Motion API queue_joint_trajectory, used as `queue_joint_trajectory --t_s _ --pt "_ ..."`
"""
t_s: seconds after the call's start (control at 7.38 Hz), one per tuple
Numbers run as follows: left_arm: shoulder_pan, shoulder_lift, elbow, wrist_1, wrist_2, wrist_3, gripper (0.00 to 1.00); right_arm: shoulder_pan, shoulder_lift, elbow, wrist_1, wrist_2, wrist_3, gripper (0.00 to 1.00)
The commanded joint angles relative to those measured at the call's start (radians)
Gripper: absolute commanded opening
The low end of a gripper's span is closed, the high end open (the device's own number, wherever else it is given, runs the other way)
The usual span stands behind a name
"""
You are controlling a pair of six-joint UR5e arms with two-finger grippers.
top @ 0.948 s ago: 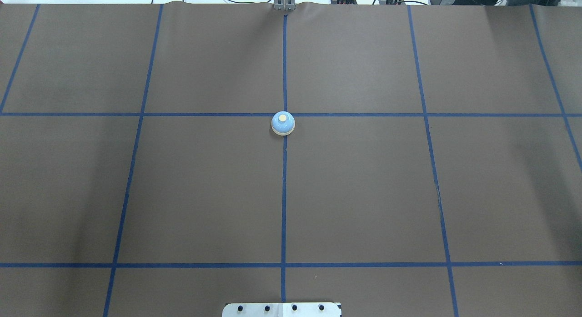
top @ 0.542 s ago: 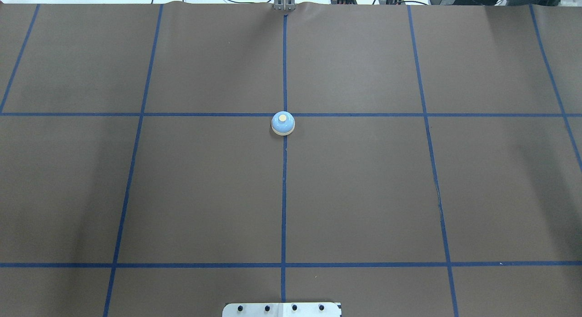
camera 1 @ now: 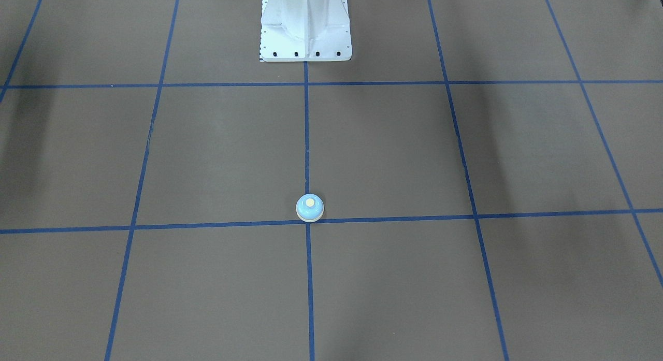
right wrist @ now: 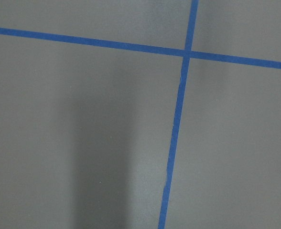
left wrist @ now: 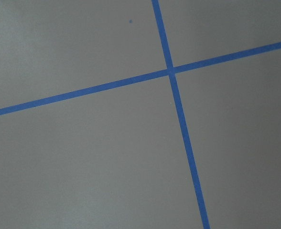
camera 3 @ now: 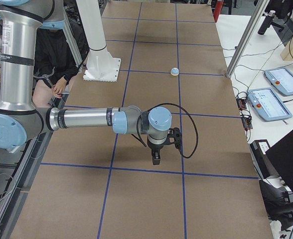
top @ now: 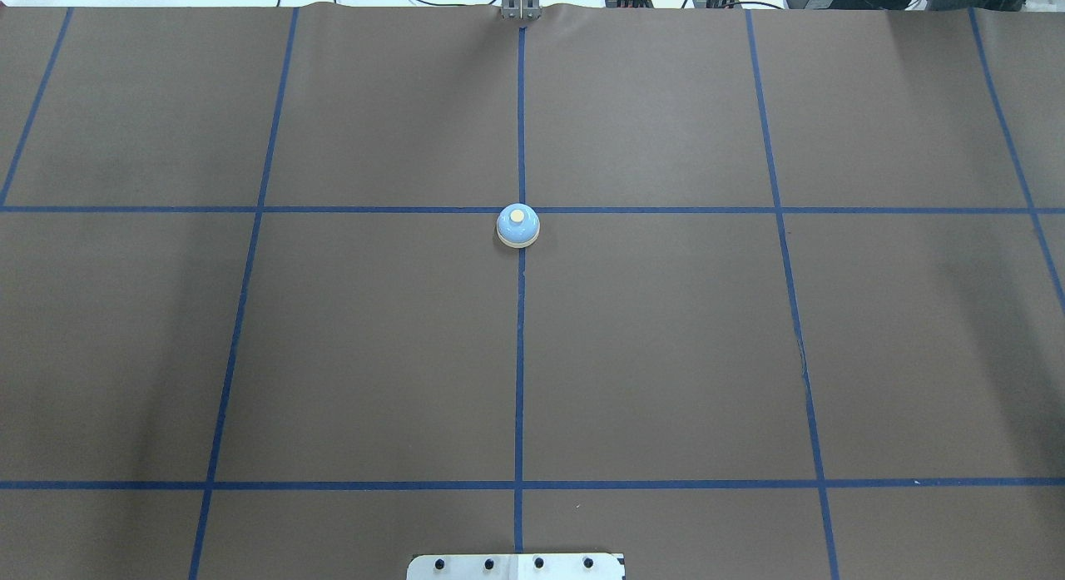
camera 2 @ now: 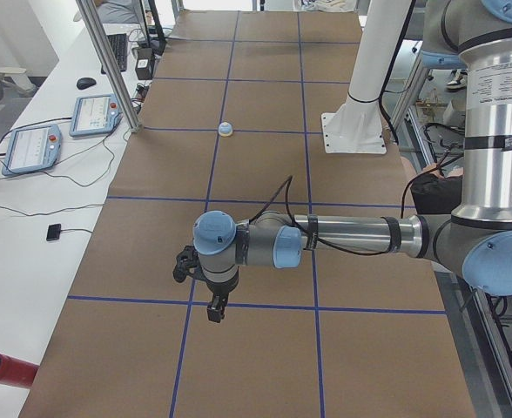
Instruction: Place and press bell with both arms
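One call bell (top: 517, 225): upright on the brown table cover (top: 666, 355), on the centre blue tape line (top: 519, 355) beside a crossing, untouched. Left gripper (camera 2: 214, 310) and right gripper (camera 3: 156, 159): each pointing down, well apart from the bell. Whether either is apart or together cannot be told.

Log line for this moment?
bell: upright by tape crossing, free | left gripper: far from bell, state unclear | right gripper: far from bell, state unclear | press: not yet
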Motion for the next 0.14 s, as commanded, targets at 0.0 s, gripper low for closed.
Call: queue_joint_trajectory --t_s 0.0 --pt "-0.001 -0.001 0.002 0.0 0.002 0.002 1.0 0.0 0.0 -0.005 0.002 0.001 -0.002 1.0"
